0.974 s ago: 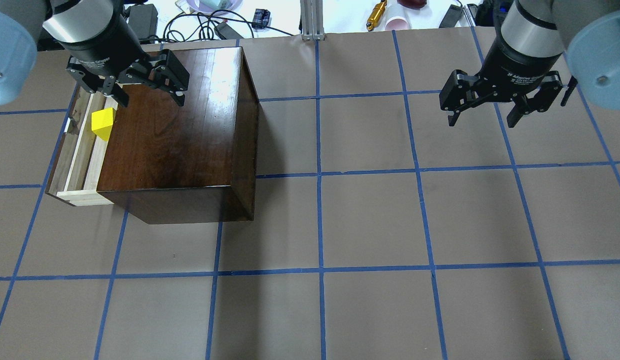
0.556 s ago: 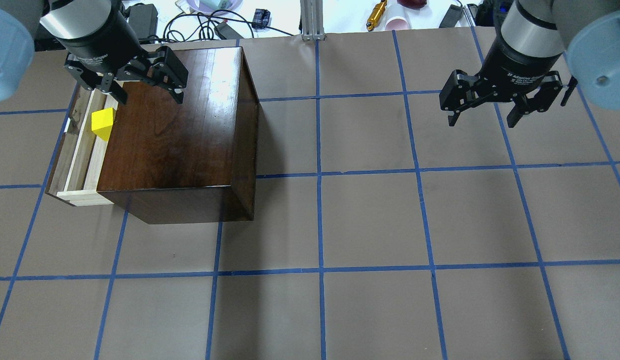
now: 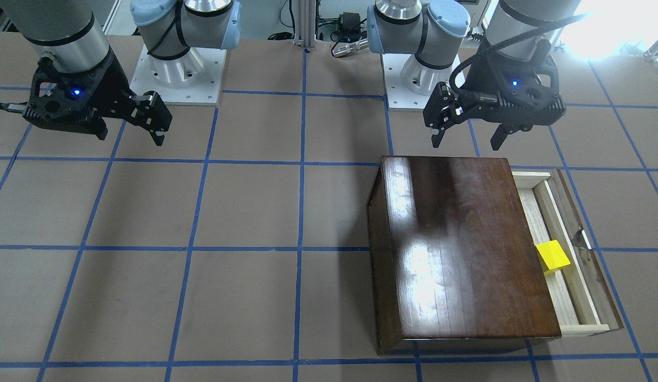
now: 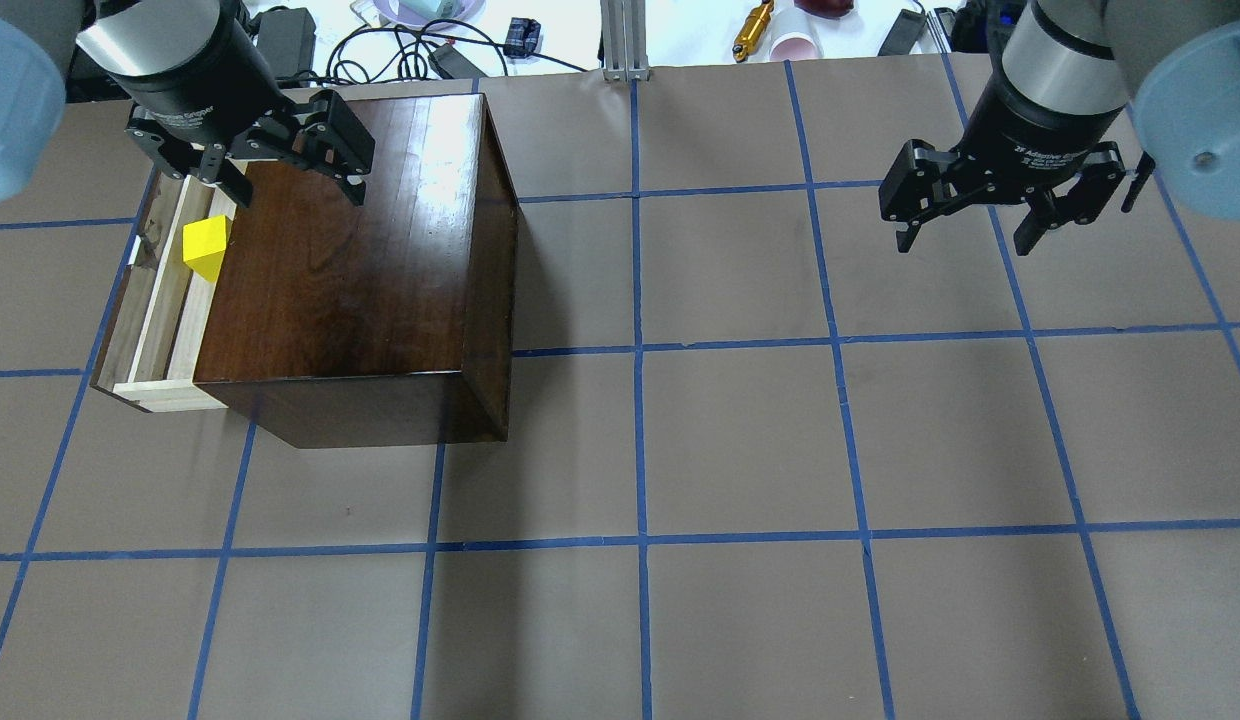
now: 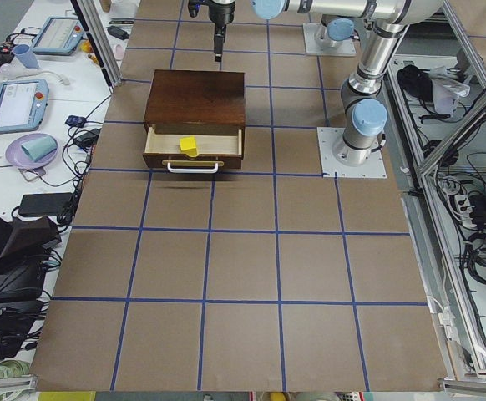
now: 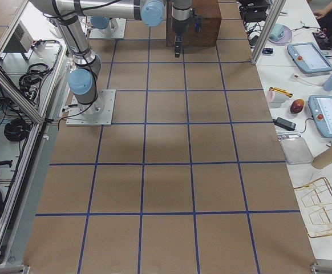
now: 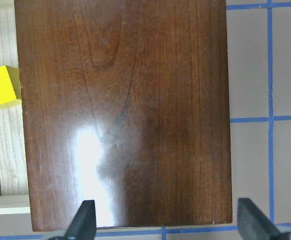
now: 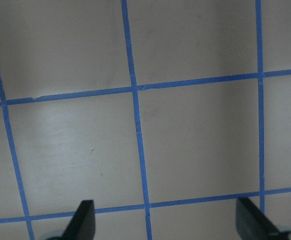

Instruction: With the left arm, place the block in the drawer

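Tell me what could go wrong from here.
1. The block lies in the open drawer right at the cabinet front, seemingly tilted; pushing the drawer shut might jam it.
2. The left hand hangs open over the cabinet; a low sweep could clip its top.

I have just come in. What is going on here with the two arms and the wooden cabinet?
The yellow block lies inside the drawer, which is pulled out of the dark wooden cabinet. The left hand hovers above the cabinet top, open and empty, apart from the block. The right hand hangs open over the table on the other side and holds nothing. So the block is placed, and the drawer is open.
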{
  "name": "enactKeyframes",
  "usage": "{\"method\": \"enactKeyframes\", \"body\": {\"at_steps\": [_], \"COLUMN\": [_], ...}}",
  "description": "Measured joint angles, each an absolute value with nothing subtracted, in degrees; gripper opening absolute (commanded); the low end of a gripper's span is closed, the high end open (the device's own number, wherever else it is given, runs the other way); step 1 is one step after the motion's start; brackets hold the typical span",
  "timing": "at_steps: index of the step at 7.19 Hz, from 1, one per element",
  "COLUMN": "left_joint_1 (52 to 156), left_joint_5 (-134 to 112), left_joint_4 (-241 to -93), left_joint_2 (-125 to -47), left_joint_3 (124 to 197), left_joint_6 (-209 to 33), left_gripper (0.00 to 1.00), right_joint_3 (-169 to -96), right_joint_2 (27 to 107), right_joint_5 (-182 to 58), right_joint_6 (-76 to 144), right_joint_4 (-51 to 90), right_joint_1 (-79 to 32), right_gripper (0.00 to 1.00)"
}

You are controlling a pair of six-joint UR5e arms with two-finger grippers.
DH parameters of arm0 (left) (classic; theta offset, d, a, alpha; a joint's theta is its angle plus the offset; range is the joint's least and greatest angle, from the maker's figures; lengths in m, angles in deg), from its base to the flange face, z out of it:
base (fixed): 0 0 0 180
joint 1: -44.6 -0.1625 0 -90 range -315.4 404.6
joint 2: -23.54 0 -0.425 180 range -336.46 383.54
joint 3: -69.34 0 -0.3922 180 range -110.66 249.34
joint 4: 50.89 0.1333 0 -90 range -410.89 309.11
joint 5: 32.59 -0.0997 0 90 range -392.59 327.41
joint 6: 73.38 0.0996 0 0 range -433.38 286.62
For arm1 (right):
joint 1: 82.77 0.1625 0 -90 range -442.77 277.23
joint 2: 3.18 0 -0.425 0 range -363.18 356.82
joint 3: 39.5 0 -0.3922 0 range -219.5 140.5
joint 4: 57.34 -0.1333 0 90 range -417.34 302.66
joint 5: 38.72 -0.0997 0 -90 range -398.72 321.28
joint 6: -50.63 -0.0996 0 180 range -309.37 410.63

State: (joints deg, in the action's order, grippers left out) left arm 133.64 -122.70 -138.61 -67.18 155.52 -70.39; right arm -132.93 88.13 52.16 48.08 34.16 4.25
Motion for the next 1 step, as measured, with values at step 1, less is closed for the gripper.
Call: {"method": "enactKeyframes", "body": {"at_steps": [1], "left_joint_1": [133.64], "left_joint_5": [-122.74], "left_joint_4": [-138.65], "left_joint_2": [-67.14], "left_joint_3": [155.55], "left_joint_6": [-70.39], "left_gripper": [1.00], "right_joint_3": [-132.93], "right_joint_2": [88.13], "right_joint_5": [52.16], "right_joint_6": [48.08], "right_joint_4": [34.16], "right_joint_1": [4.25], "right_gripper": [1.00]}}
